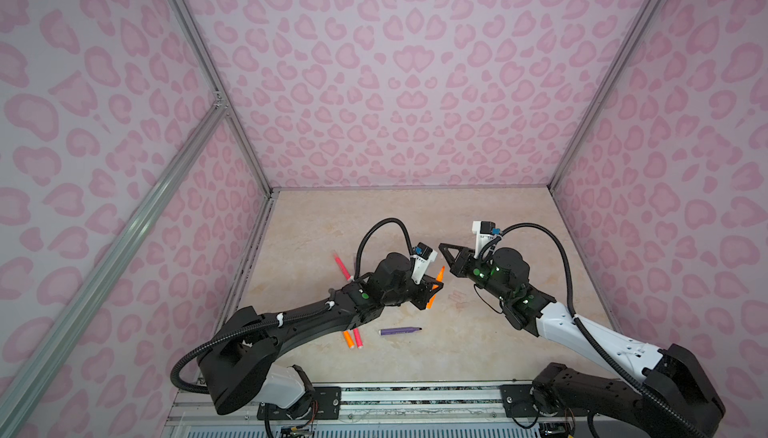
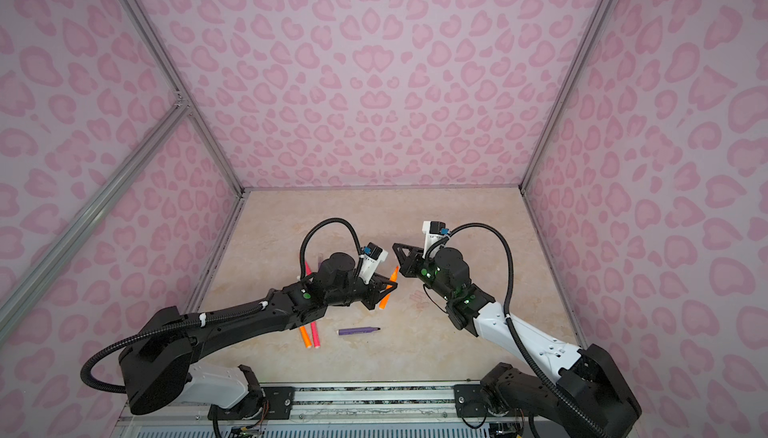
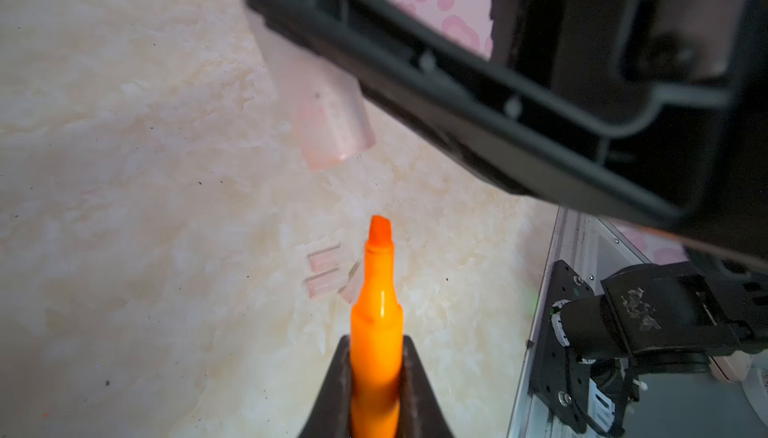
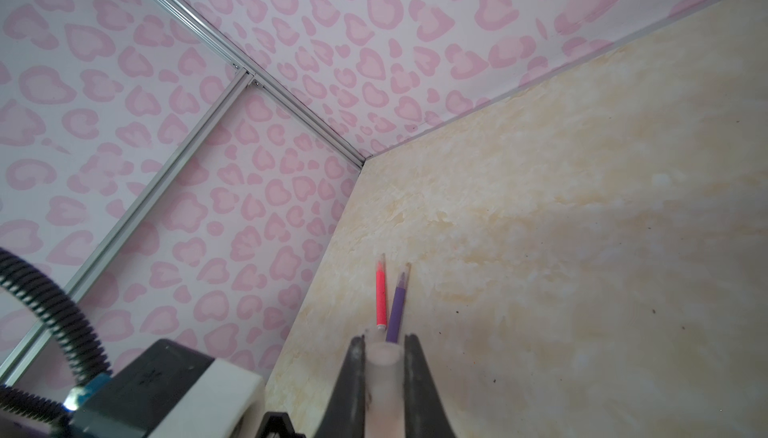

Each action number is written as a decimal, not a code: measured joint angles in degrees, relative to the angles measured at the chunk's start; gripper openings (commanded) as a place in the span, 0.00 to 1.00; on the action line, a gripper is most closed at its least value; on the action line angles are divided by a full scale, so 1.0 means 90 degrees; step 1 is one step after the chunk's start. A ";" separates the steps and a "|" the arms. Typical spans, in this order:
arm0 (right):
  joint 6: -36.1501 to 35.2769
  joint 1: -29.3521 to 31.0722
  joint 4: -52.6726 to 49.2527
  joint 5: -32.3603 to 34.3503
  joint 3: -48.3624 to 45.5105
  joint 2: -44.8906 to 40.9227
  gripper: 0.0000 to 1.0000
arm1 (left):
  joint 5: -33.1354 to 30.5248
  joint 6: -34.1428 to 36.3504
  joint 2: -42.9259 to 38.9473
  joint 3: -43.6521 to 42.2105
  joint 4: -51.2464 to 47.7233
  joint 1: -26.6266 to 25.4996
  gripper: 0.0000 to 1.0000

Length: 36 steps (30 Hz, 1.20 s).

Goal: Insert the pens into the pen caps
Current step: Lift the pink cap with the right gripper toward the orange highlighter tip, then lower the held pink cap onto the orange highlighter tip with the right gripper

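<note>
Between the jaws of the left gripper [image 3: 376, 342] a slim orange felt-tip pen [image 3: 376, 286] is clamped; ahead of its tip, not touching, a short clear plastic cap [image 4: 384, 377] is pinched by the right gripper [image 4: 384, 338].

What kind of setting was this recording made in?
Most likely a purpose-built robot test booth: pink patterned panels on aluminium framing wall in a marble-look tabletop, with the left arm and right arm mounted on a front rail.

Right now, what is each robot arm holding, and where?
Left end effector: orange pen, by its barrel, tip sticking out. Right end effector: clear pen cap, by its sides.
</note>
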 measured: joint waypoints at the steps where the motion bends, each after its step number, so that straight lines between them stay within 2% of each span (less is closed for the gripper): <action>1: -0.0017 0.0053 0.0010 0.0044 -0.0012 -0.0019 0.00 | -0.0012 0.0000 -0.0007 -0.0002 -0.0002 0.0000 0.03; 14: -0.0114 0.0177 0.0017 0.0262 -0.0049 0.0066 0.00 | -0.0648 -0.0019 -0.0372 -0.0187 -0.0027 0.0012 0.03; 36: -0.0206 0.0325 -0.0012 0.0435 0.0039 0.0177 0.00 | -0.0639 -0.0017 -0.0372 -0.0199 -0.0109 0.0017 0.03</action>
